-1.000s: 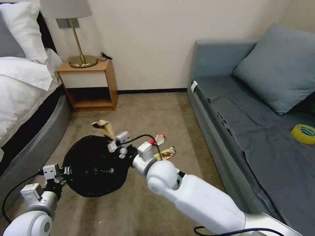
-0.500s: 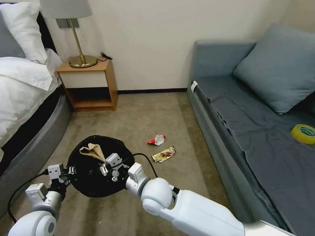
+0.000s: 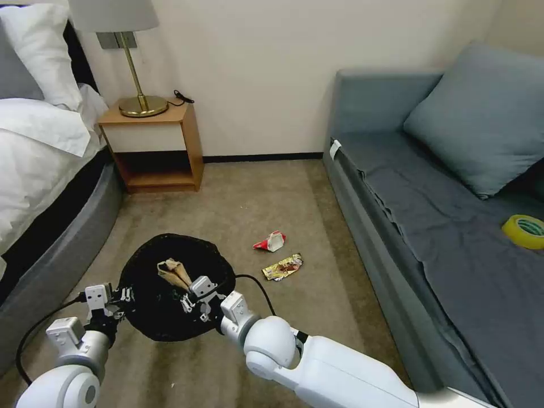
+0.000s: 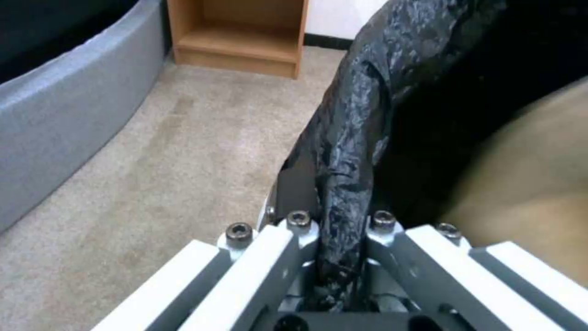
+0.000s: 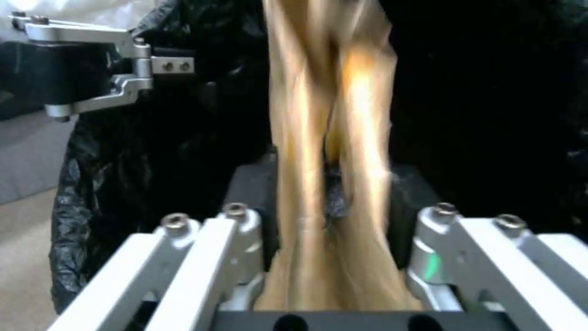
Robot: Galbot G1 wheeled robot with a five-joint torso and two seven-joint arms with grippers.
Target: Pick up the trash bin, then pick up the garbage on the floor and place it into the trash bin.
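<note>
The trash bin (image 3: 148, 317), lined with a wrinkly black bag, hangs just above the carpet at the lower left. My left gripper (image 3: 126, 294) is shut on its near-left rim; the left wrist view shows the bag rim (image 4: 343, 151) pinched between the fingers of the left gripper (image 4: 339, 239). My right gripper (image 3: 187, 288) is over the bin mouth, opening around a brown peel-like scrap (image 3: 171, 271) that stands up between the pads (image 5: 330, 138). On the carpet to the right of the bin lie a red-and-white wrapper (image 3: 271, 242) and a gold wrapper (image 3: 282, 266).
A grey sofa (image 3: 430, 226) runs along the right, with a yellow tape roll (image 3: 524, 231) on it. A wooden nightstand (image 3: 156, 144) with a lamp stands at the back wall. The bed (image 3: 39, 170) borders the left. Open carpet lies between.
My right gripper has drawn back and down with the peel, from above the bin's far rim to inside its mouth. The left gripper and bin shifted only slightly.
</note>
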